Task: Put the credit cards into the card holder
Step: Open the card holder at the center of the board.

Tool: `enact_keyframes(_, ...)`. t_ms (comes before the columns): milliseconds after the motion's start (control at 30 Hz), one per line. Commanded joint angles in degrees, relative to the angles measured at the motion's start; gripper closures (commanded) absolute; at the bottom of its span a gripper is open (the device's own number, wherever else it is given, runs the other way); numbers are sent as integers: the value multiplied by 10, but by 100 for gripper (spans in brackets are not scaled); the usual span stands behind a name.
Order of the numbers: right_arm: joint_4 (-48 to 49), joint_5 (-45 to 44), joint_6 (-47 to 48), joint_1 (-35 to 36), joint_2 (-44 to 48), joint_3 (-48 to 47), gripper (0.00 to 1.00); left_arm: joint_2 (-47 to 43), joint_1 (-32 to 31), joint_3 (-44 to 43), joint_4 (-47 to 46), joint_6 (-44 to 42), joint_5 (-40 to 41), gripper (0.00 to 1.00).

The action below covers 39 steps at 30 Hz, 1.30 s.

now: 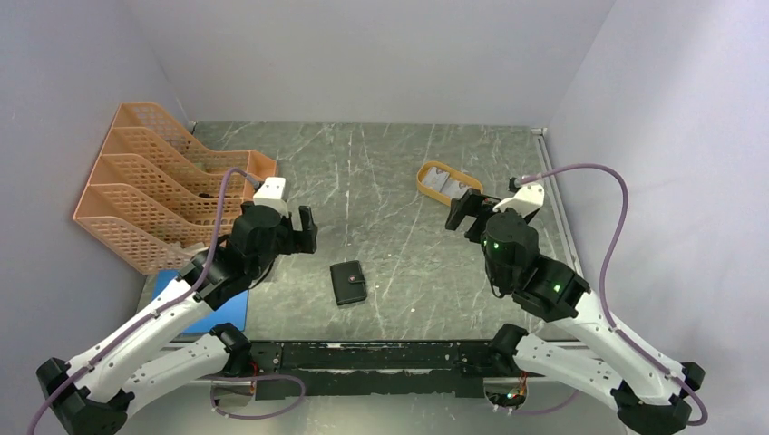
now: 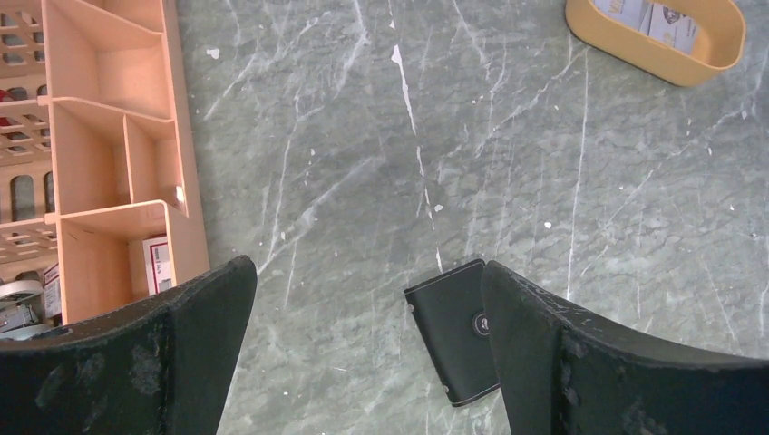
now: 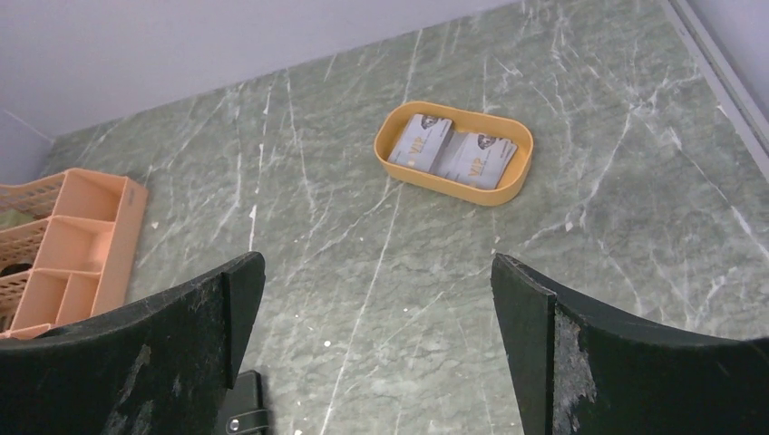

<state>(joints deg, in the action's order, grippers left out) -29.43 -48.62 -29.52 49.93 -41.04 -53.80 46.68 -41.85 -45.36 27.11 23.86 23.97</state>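
Desk (image 1: 381, 181): dark green marbled surface, carrying everything listed below.

File rack (image 1: 154, 181): orange mesh, standing along the far left edge of the desk. Blue pad (image 1: 227, 313): flat at the near left corner, partly under my left arm.

Left jaws: spread wide, gripping nothing, hovering above the desk just beside the rack. Right jaws: likewise spread wide and empty, hovering just on the near side of the tray.

Tray (image 1: 433, 170): orange oval, right of centre. In the right wrist view it sits ahead of my right jaws, framed between them and well clear of both.

Card holder (image 1: 348, 283): black, folded shut, snap tab uppermost, lying flat between my two arms towards the near edge. In the left wrist view it lies under my left jaws, partly hidden behind one of them; contact not seen.

Credit cards (image 3: 420, 143): two pale faces side by side inside the tray; whether more lie beneath, I cannot tell.
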Motion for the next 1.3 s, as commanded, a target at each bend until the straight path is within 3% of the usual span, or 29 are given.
enact_keyframes(0,-1,-5,12,2,14,-7,0,-12,-1,-5,-22,6,6,2)
enact_keyframes(433,13,26,22,1,46,6,0,-18,-1,-3,-21,1,-5,2)
enact_keyframes(667,45,170,75,1,44,11,0,-26,-2,12,-15,13,-9,2)
enact_keyframes(867,23,296,29,2,-63,9,0,-41,-2,66,-23,104,-93,2)
enact_keyframes(1033,80,394,-23,6,-127,69,5,-25,-1,111,-33,185,-189,2)
enact_keyframes(1267,156,399,-64,73,-247,94,12,-25,-2,163,-41,237,-222,11)
